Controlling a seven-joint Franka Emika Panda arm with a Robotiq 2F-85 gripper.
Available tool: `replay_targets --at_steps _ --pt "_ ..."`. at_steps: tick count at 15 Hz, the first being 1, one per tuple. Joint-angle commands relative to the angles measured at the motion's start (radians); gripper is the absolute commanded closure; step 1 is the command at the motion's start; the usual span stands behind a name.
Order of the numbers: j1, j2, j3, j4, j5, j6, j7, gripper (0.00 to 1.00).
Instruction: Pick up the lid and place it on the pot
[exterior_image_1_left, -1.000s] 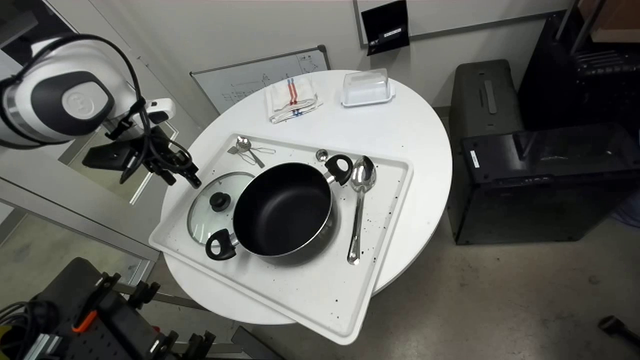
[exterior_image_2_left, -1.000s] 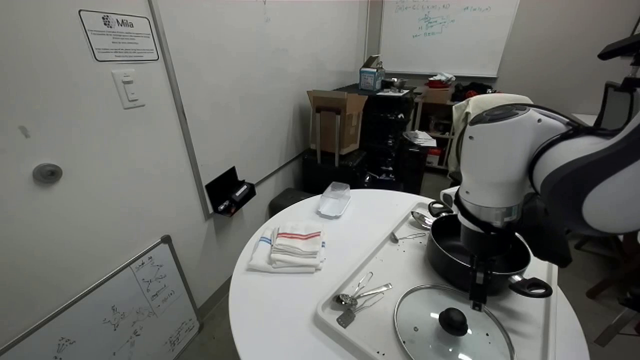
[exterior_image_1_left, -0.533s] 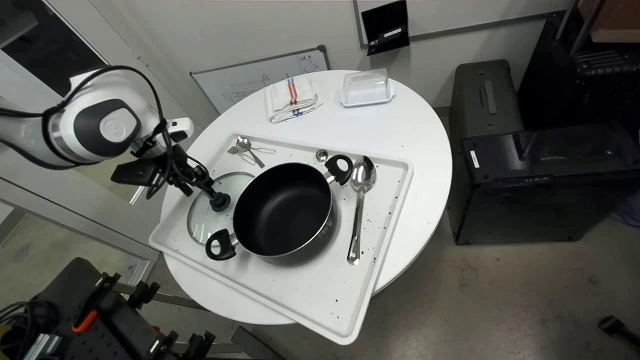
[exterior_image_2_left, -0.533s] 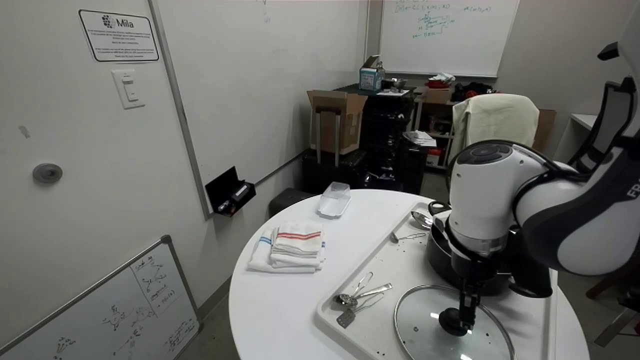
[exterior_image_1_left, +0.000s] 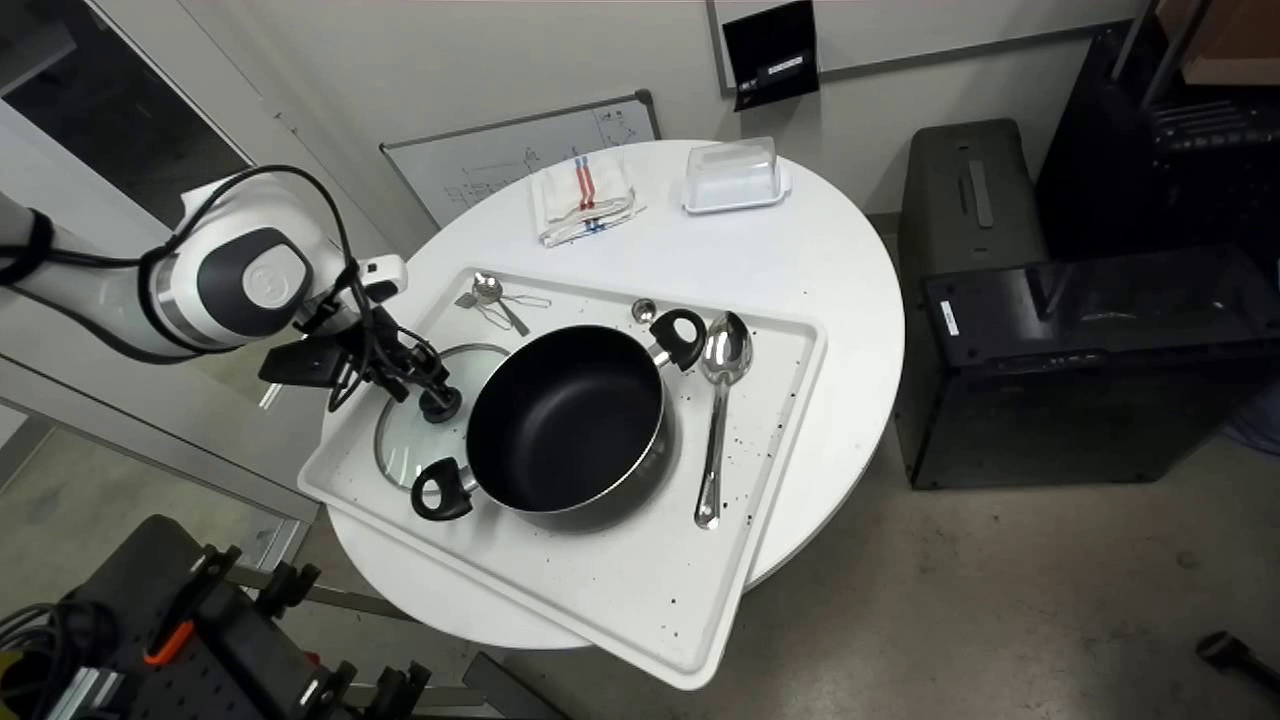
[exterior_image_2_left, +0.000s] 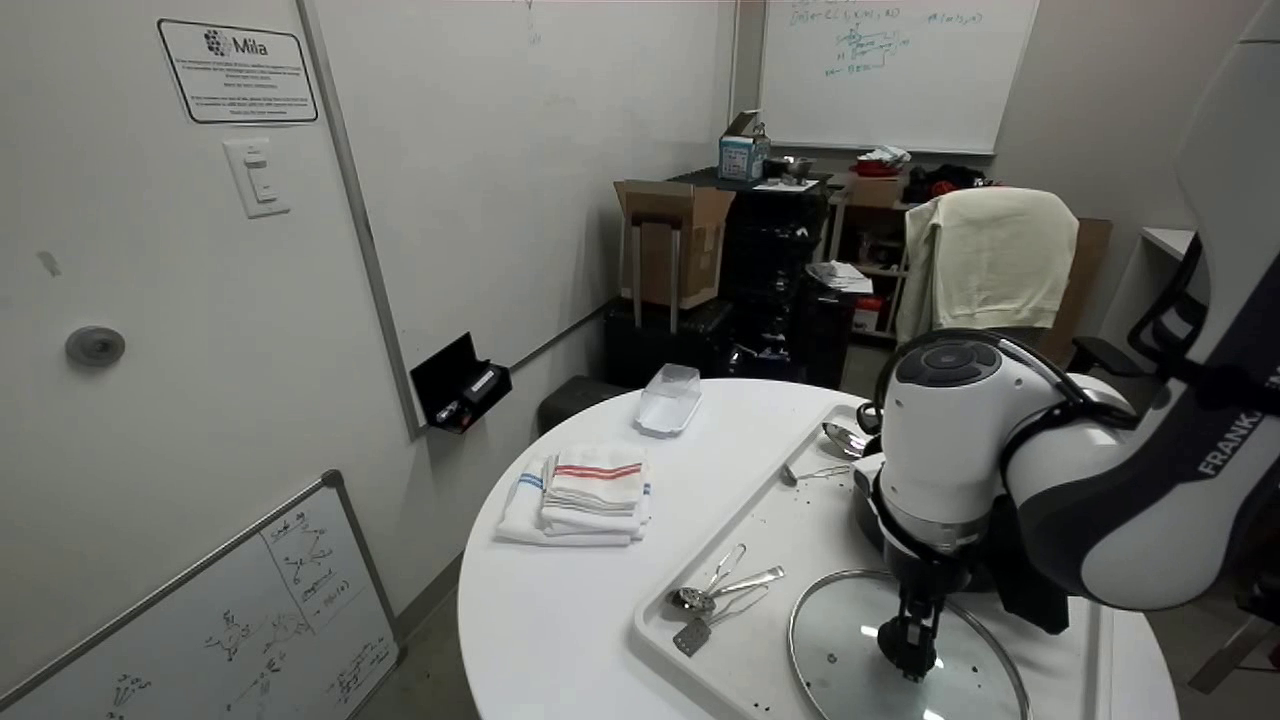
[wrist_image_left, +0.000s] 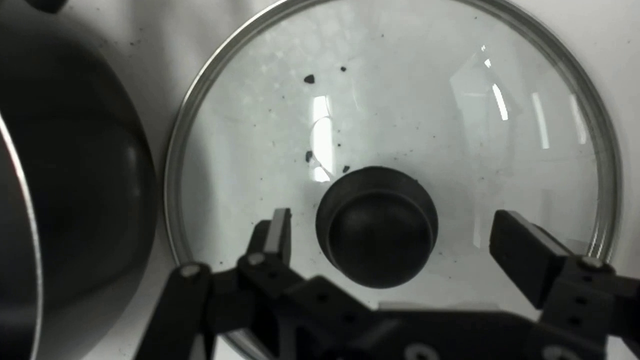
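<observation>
The lid (wrist_image_left: 400, 90) is a clear glass disc with a metal rim and a black knob (wrist_image_left: 380, 240). It lies flat on the white tray beside the pot, and shows in both exterior views (exterior_image_1_left: 402, 445) (exterior_image_2_left: 850, 640). The black pot (exterior_image_1_left: 570, 420) stands open on the tray and covers part of the lid in that exterior view. Its side fills the left of the wrist view (wrist_image_left: 85, 150). My gripper (wrist_image_left: 391, 220) is open, pointing down over the lid, with one finger on each side of the knob and a gap on both sides. The arm hides most of the pot in an exterior view (exterior_image_2_left: 868, 515).
The tray (exterior_image_1_left: 640, 600) has a raised rim and sits on a round white table (exterior_image_1_left: 700, 260). A large metal spoon (exterior_image_1_left: 722, 400) lies beside the pot. Small utensils (exterior_image_2_left: 705, 600) lie near the lid. Folded towels (exterior_image_2_left: 595, 495) and a butter dish (exterior_image_1_left: 735, 178) stand beyond the tray.
My gripper has moved from above the lid almost straight down to its knob, with the fingers now around it. The lid and pot have not moved.
</observation>
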Motion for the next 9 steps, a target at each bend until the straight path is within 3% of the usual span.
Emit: replay_targets --at_steps 1,4,5,6,9 --pt "0.029 0.053 -0.025 0.055 0.006 0.032 0.020 0.00" --pt "0.026 0.063 -0.022 0.070 0.014 0.033 0.015 0.00" --pt "0.024 0.065 -0.020 0.074 0.015 0.034 0.012 0.25" --pt "0.024 0.064 -0.018 0.073 0.015 0.034 0.011 0.26" --pt "0.021 0.060 -0.011 0.069 0.019 0.029 0.008 0.46"
